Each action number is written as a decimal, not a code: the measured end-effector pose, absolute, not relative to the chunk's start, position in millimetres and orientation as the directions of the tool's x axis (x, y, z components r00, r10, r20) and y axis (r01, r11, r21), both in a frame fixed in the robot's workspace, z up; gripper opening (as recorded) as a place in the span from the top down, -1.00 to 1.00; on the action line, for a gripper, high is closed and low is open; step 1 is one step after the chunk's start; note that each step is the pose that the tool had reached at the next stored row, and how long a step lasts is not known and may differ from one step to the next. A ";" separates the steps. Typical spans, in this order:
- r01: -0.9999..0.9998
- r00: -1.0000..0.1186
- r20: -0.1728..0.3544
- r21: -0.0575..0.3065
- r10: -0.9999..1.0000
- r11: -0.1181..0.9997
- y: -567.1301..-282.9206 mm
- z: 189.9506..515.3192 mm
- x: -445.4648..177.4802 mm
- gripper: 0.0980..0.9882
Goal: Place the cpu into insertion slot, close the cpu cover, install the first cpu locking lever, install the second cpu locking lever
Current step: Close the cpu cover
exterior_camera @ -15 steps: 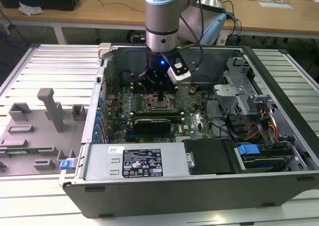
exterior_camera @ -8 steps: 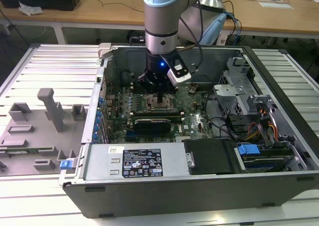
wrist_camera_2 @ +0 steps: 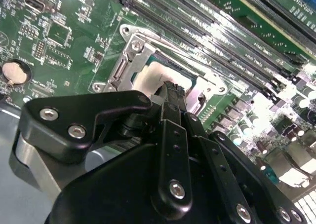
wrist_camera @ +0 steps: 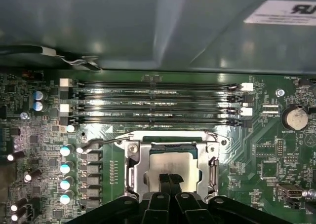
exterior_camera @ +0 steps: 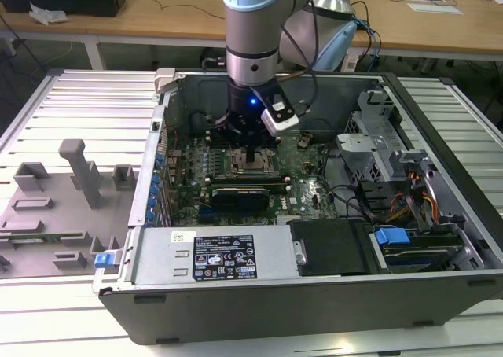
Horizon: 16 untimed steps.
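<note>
From my desk I see the gripper clenched on nothing, its tips down at the pale top of the cpu — the chip sits in the insertion slot, framed by the lowered cpu cover — beside the memory slots.

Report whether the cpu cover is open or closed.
Closed, it seems: the cpu cover lies flat around the cpu, whose top shows through its window in the first wrist view.
</note>
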<state>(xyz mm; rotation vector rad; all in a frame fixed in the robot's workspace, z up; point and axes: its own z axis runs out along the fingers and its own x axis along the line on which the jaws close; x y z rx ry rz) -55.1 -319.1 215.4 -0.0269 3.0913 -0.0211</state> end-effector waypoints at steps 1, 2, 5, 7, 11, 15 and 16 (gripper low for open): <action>-0.017 -0.999 -0.050 -0.014 -0.018 1.000 -318.8 215.4 -56.3 0.98; -0.017 -0.999 -0.051 -0.014 -0.018 1.000 -318.6 215.4 -57.9 0.98; -0.017 -0.998 -0.052 -0.014 -0.018 1.000 -318.1 215.3 -63.8 0.98; -0.017 -0.998 -0.052 -0.014 -0.018 1.000 -318.1 215.2 -66.4 0.98; -0.017 -0.998 -0.052 -0.014 -0.018 1.000 -317.8 214.5 -72.2 0.98; -0.018 -0.998 -0.053 -0.010 -0.019 1.000 -317.6 211.4 -75.4 0.98; -0.018 -0.998 -0.054 -0.004 -0.019 1.000 -317.5 210.6 -75.6 0.98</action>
